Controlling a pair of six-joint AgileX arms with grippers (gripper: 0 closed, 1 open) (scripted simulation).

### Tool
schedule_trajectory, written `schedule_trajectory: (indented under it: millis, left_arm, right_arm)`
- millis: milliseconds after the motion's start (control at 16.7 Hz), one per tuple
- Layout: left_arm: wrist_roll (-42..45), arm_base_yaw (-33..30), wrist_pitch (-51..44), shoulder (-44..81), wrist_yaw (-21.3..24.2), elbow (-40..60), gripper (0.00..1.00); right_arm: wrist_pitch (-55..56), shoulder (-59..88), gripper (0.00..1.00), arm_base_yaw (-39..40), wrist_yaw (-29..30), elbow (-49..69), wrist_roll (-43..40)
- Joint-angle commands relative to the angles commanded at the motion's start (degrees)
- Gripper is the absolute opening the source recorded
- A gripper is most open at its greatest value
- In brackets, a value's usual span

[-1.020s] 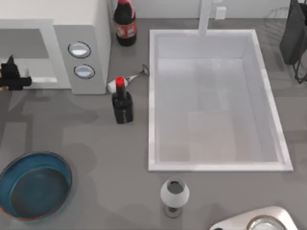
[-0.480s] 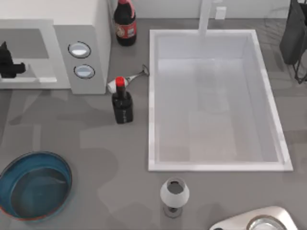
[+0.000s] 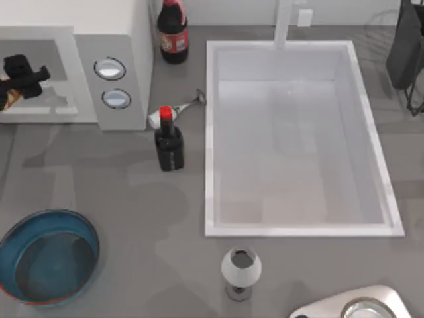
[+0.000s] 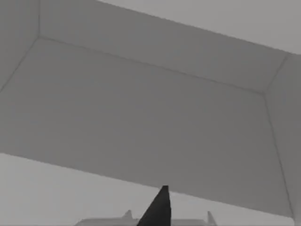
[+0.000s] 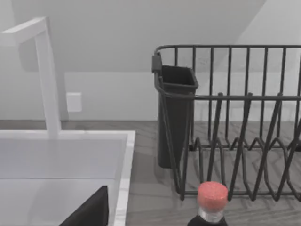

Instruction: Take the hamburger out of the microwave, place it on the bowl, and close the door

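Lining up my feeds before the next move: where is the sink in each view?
Top view: the sink takes the middle and right of the table.
Left wrist view: this one looks into the microwave cavity instead.
Right wrist view: the sink lies beside the dish rack.
Shared landmark: the white faucet at the sink's far edge.

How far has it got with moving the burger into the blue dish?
Early on. The microwave already stands open. In hand: the left gripper is at the cavity mouth beside the hamburger, whether gripped I cannot tell. Left to do: setting it in the empty bowl and closing the door.
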Motion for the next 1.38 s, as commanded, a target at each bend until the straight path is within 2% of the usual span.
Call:
schedule_trajectory:
  millis: [300,720,1080,1380]
  left_arm:
    - [-24.5,-7.3,-23.5,0.3,-8.4,8.9,0.00]
    - [-68.1,-20.1,-65.2,3.9,-22.8,22.4,0.00]
    - [-105.9,-31.2,-100.7,12.4,-34.2,30.5,0.00]
    - [-131.8,-38.7,-124.5,22.4,-40.9,33.4,0.00]
  right_arm:
    - [0.0,0.0,1.00,0.0,0.0,0.0,0.0]
    - [0.0,0.0,1.00,0.0,0.0,0.0,0.0]
    - [0.0,0.0,1.00,0.0,0.0,0.0,0.0]
    - [0.0,0.0,1.00,0.0,0.0,0.0,0.0]
